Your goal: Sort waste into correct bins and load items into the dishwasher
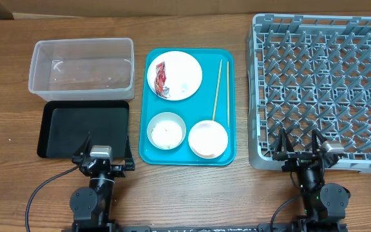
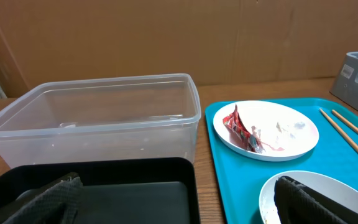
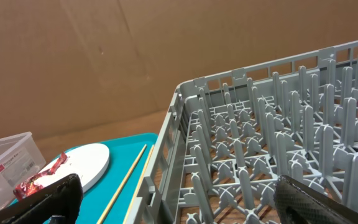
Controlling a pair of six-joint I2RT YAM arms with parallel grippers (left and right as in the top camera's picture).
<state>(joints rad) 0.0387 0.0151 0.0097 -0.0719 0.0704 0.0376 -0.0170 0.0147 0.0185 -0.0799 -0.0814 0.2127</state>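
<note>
The red-and-white wrapper [image 1: 160, 77] lies on the plate [image 1: 184, 67] in the far-left corner of the teal tray [image 1: 198, 108], long axis front to back, ahead-right of the nearer, wide-open left gripper [image 1: 105, 151] off the tray's near-left corner

Overhead cam looks down; low fwd wrist cams share plate [image 2: 294, 142].

Robot test bench: wooden table [image 1: 192, 193], brown cardboard backdrop [image 2: 166, 37], staged dish rack [image 1: 321, 84].
</note>
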